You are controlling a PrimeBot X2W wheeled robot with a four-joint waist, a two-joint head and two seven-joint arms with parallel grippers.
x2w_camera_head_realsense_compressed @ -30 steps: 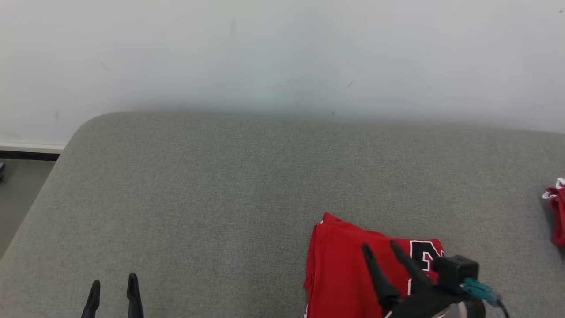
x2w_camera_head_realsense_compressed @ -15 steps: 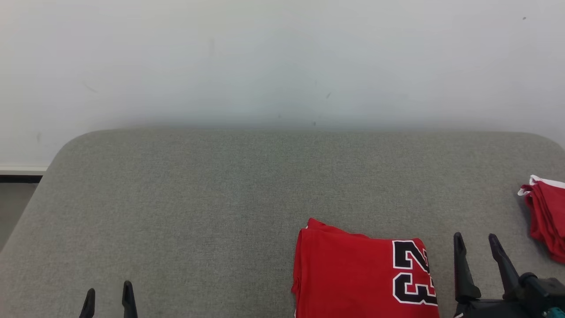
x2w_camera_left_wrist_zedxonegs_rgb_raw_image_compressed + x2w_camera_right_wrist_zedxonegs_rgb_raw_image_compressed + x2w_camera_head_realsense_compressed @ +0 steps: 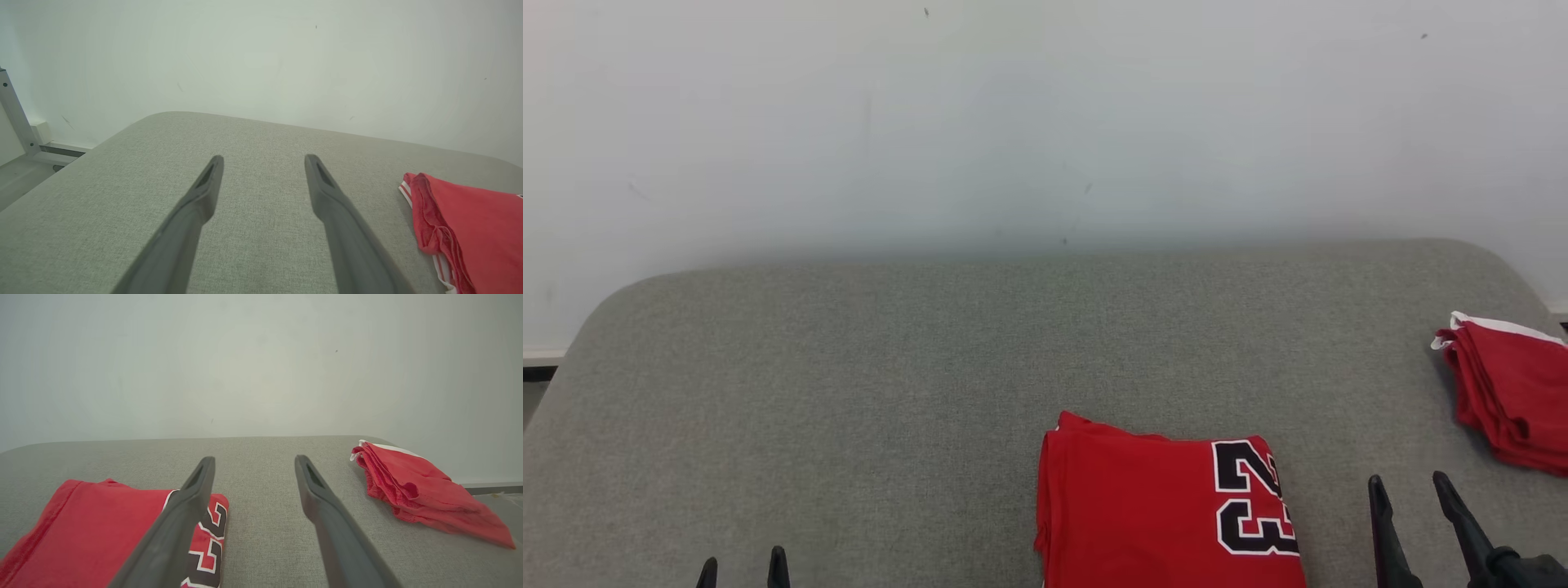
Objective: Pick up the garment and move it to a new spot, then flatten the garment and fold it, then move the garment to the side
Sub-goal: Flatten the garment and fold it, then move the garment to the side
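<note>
A red garment (image 3: 1143, 514) with a black and white "23", folded into a rectangle, lies flat on the grey padded surface (image 3: 849, 392) near its front edge. My right gripper (image 3: 1409, 490) stands open just right of it, apart from the cloth, with nothing between its fingers. In the right wrist view the garment (image 3: 94, 526) lies at the lower left, partly behind the left finger of the open gripper (image 3: 254, 461). My left gripper (image 3: 742, 567) is open at the lower left, far from the cloth. In the left wrist view the gripper (image 3: 264, 161) is empty and the garment (image 3: 474, 220) lies to the right.
A second red garment (image 3: 1511, 392) with white trim lies loosely folded at the surface's right edge; it appears again in the right wrist view (image 3: 416, 490). A pale wall (image 3: 1045, 122) rises behind the surface. Bare floor and a metal frame leg (image 3: 16, 114) lie off the left end.
My right gripper has come off the top of the folded garment and now stands to its right, lower in the view. The head camera has turned, shifting the whole picture left.
</note>
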